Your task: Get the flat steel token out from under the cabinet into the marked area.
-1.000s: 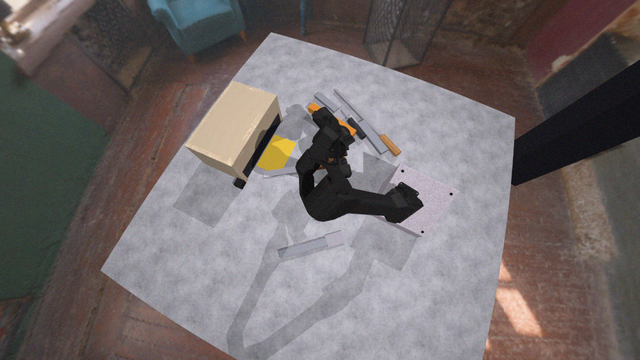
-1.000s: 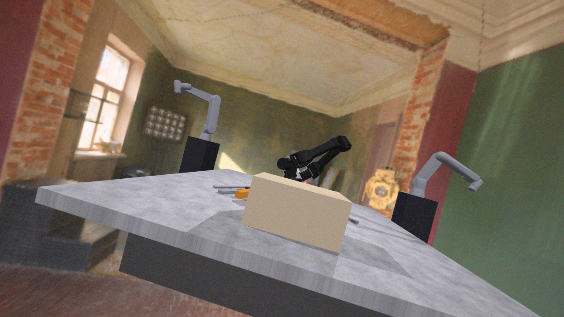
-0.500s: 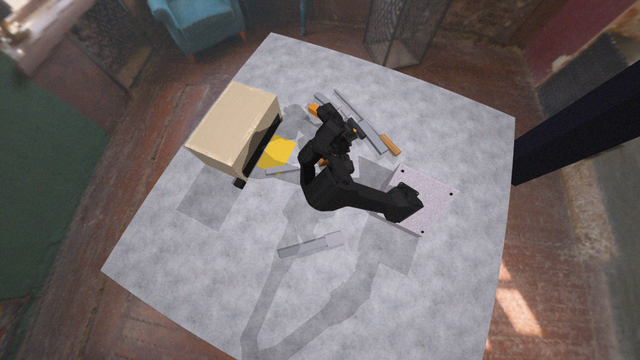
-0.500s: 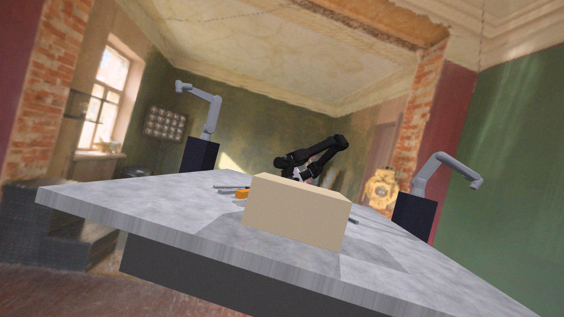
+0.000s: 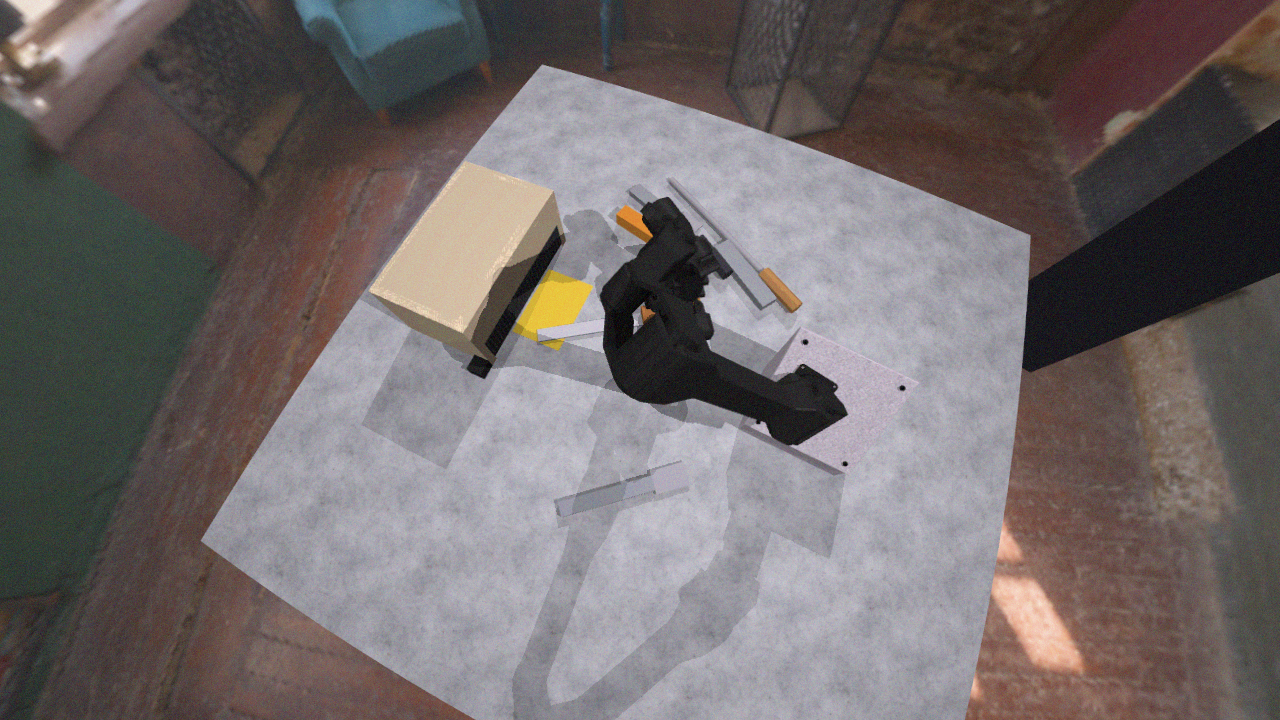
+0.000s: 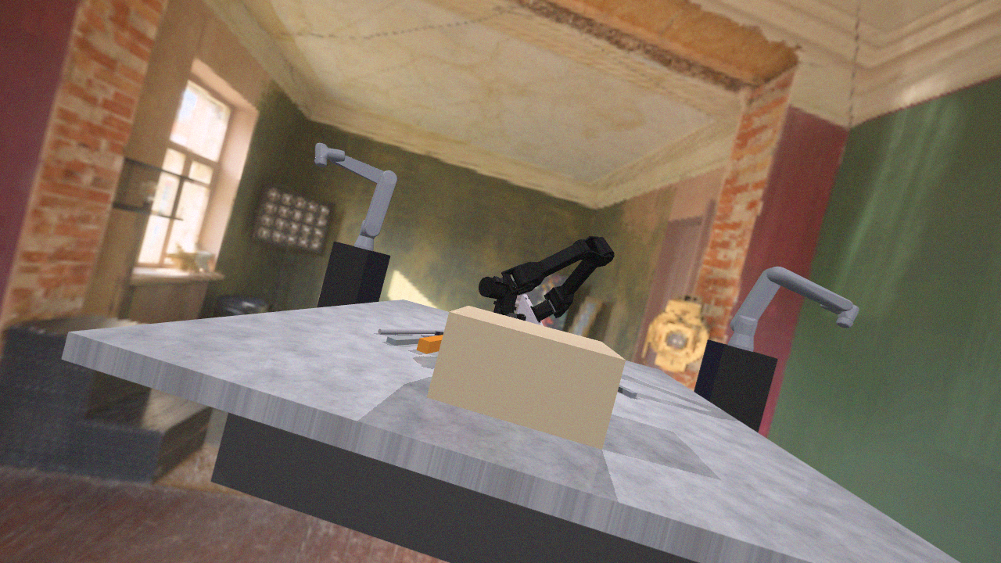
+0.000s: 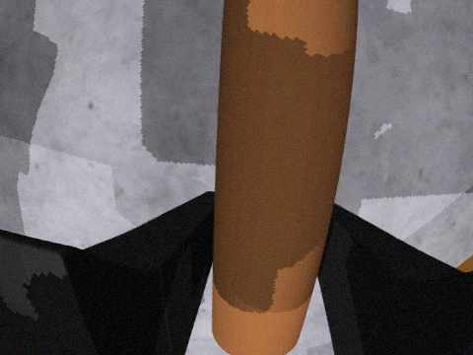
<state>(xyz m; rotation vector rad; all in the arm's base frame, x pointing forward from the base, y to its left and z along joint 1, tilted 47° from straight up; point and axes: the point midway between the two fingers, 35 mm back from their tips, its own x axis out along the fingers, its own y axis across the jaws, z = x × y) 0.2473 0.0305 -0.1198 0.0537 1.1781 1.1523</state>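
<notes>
The beige cabinet (image 5: 465,255) (image 6: 525,378) stands at the table's left, its dark vent slots (image 5: 528,286) facing the yellow marked area (image 5: 550,300). The steel token shows in no view. My gripper (image 7: 267,209) (image 5: 646,312) is shut on the orange handle (image 7: 283,125) of a stick tool. The tool's pale grey blade (image 5: 572,331) points toward the cabinet's front corner, along the near edge of the yellow area. In the top view the arm (image 5: 680,358) (image 6: 553,273) hides most of the handle and the fingers.
An orange block (image 5: 631,222) (image 6: 428,342), a grey bar (image 5: 640,195) and a long grey tool with an orange handle (image 5: 780,289) lie behind the arm. Another grey tool (image 5: 622,489) lies nearer the front. The arm's base plate (image 5: 859,394) is at the right.
</notes>
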